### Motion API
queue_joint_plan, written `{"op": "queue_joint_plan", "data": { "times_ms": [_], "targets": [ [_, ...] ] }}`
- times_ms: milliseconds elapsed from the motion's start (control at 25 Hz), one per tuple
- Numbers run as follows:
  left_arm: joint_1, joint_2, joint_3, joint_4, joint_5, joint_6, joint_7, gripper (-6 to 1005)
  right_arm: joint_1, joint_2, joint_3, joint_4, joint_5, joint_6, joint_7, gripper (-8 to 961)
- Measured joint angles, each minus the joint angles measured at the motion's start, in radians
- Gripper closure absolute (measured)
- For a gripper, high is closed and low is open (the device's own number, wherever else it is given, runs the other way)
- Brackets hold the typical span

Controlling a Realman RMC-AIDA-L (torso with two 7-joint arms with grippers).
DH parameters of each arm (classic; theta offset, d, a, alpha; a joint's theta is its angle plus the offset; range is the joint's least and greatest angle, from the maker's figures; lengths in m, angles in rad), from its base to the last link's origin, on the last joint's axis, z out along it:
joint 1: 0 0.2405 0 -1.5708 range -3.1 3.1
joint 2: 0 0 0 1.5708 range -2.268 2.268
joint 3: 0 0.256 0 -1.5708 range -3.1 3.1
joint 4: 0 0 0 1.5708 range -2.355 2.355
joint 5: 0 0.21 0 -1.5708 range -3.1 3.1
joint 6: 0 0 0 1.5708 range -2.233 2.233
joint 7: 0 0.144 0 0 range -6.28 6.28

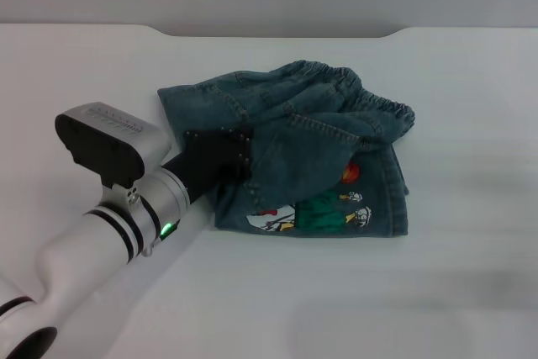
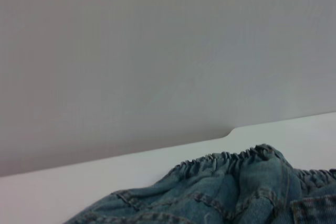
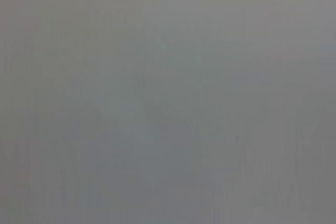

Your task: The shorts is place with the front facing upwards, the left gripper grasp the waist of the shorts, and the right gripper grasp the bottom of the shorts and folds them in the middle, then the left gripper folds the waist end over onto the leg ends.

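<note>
The blue-green denim shorts [image 1: 311, 153] lie bunched in the middle of the white table, partly folded over themselves. The ruched elastic waist [image 1: 370, 102] is at the far right of the heap and also shows in the left wrist view, waist [image 2: 231, 158]. The cartoon print [image 1: 319, 212] faces up near the straight hem at the near edge. My left gripper [image 1: 239, 157] reaches in from the near left and sits at the left side of the heap, shut on a raised fold of denim that drapes over its tips. The right gripper is out of view.
The white table [image 1: 101, 65] extends on all sides of the shorts, with its back edge against a grey wall [image 2: 157, 51]. The right wrist view shows only plain grey.
</note>
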Motion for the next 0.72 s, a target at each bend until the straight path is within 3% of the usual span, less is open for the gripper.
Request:
{"op": "queue_joint_plan", "data": {
  "times_ms": [440, 640, 720],
  "targets": [
    [-0.025, 0.001, 0.001, 0.021, 0.001, 0.050, -0.001, 945, -0.001, 0.000, -0.014, 0.003, 0.001, 0.000, 0.013, 938],
    [0.029, 0.006, -0.015, 0.013, 0.002, 0.197, 0.047, 939, 0.004, 0.002, -0.050, 0.011, -0.010, -0.021, -0.095, 937],
    [0.060, 0.006, -0.097, 0.018, 0.000, 0.236, 0.094, 937, 0.009, 0.003, -0.064, 0.015, -0.024, -0.029, -0.186, 936]
  ]
}}
